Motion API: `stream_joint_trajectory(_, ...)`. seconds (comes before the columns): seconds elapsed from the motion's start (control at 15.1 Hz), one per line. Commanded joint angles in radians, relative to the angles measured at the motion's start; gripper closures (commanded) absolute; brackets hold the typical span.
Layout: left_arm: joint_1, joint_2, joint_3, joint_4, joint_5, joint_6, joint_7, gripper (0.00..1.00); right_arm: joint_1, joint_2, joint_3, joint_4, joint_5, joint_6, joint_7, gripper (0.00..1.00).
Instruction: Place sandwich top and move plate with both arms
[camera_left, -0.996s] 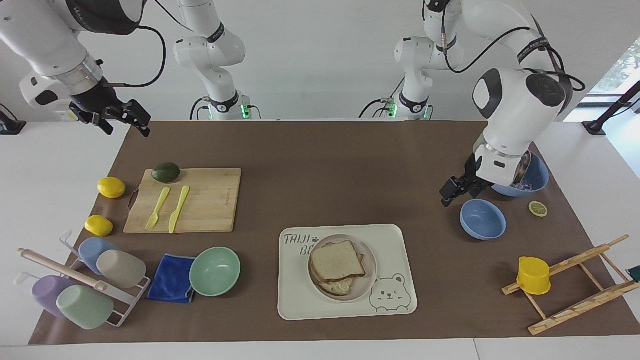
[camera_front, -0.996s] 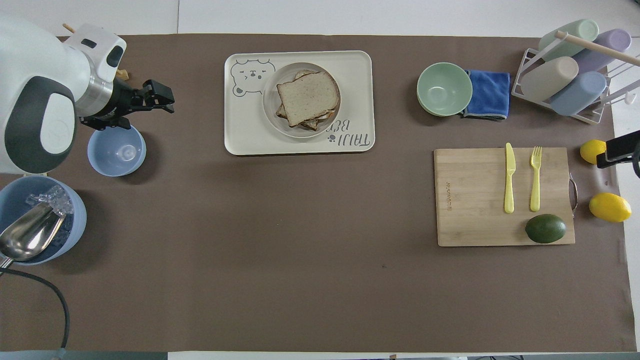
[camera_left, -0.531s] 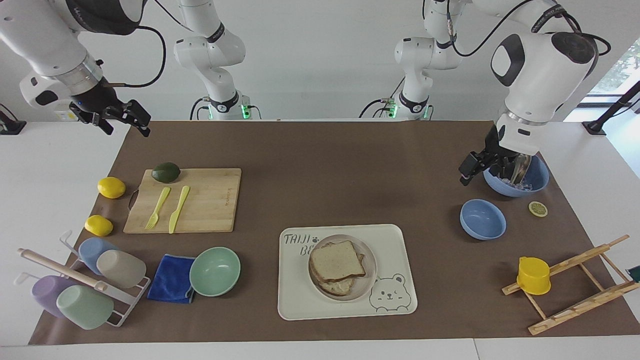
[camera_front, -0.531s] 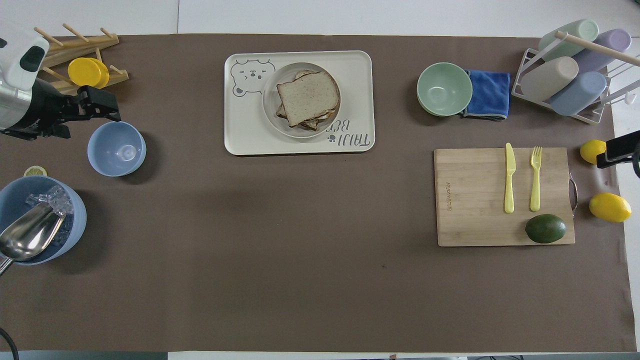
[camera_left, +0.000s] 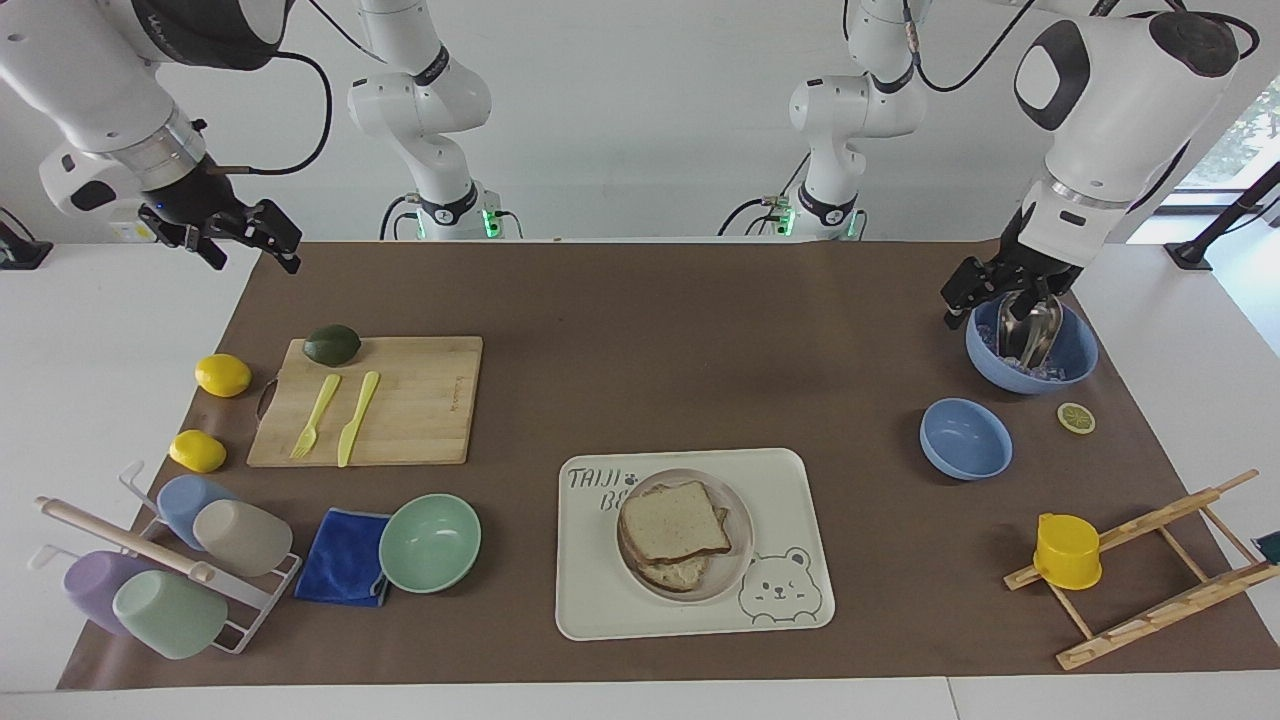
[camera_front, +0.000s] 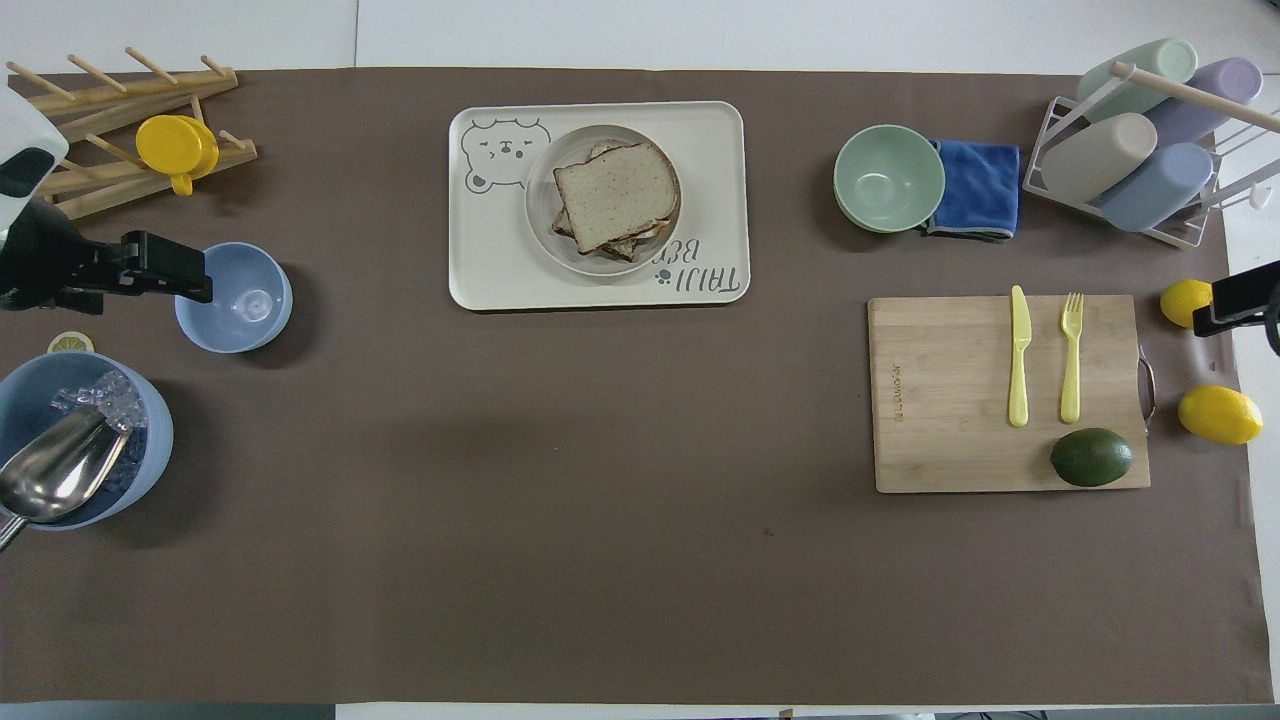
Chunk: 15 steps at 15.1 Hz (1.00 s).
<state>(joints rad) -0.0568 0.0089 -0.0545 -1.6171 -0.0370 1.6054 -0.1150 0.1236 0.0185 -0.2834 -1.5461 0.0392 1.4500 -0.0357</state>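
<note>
Sitting askew on the stack, the sandwich top already covers the paler slice on the plate, which rests in the bear tray at the lower centre of the facing view and the upper centre of the overhead view. Judging by that, the bread step looks done and the two-arm plate move is not begun. Both arms are well apart from the plate: the left gripper hangs at the upper right of the facing view, over the rim of the ice bowl with the metal scoop, holding nothing, though how wide its fingers stand I cannot tell. The right gripper waits at the upper left, over the mat's corner, also empty and its spread unreadable. Risks ahead, as I judge them: the plate's rim is shallow and sits low inside the tray, so fingers coming down could catch the tray's edge or pinch only a sliver of rim. Uneven lifting between the two sides would tilt the plate and let the loose top slice slide off. The left arm's reach toward the tray also passes over the small blue bowl, which a low sweep could knock
</note>
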Motion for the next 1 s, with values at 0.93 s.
stream_joint_trajectory(0.93, -0.057, -0.004, 0.047, 0.039, 0.019, -0.085, 0.018, 0.00, 0.033, -0.032, 0.027, -0.025, 0.001, -0.005, -0.017, 0.00)
